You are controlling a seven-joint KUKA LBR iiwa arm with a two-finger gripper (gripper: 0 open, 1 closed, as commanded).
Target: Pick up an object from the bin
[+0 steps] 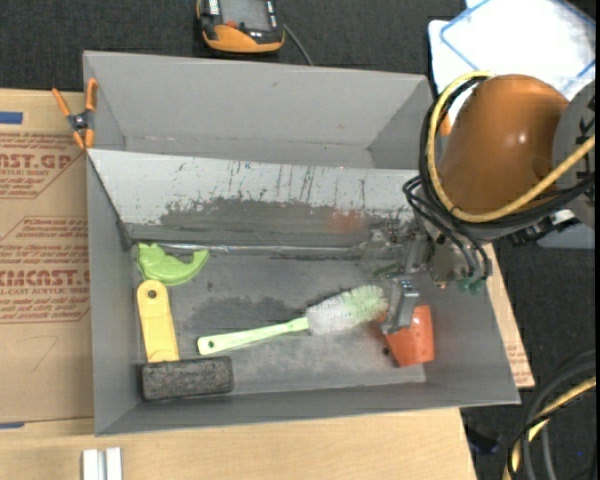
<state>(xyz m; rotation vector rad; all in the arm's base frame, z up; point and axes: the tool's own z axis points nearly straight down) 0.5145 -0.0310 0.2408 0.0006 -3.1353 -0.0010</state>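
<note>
My gripper (404, 298) reaches down at the right end of the bin floor, its lower tip right at the top edge of an orange-red block (413, 338); whether it touches the block I cannot tell. Just left of the gripper lies the white bristle head of a pale green bottle brush (280, 330), whose handle runs left across the floor.
At the left side lie a yellow flat tool (159, 322), a green crescent-shaped piece (170, 263) and a dark grey oblong block (187, 378). The arm with its orange dome and cables hangs over the bin's right wall.
</note>
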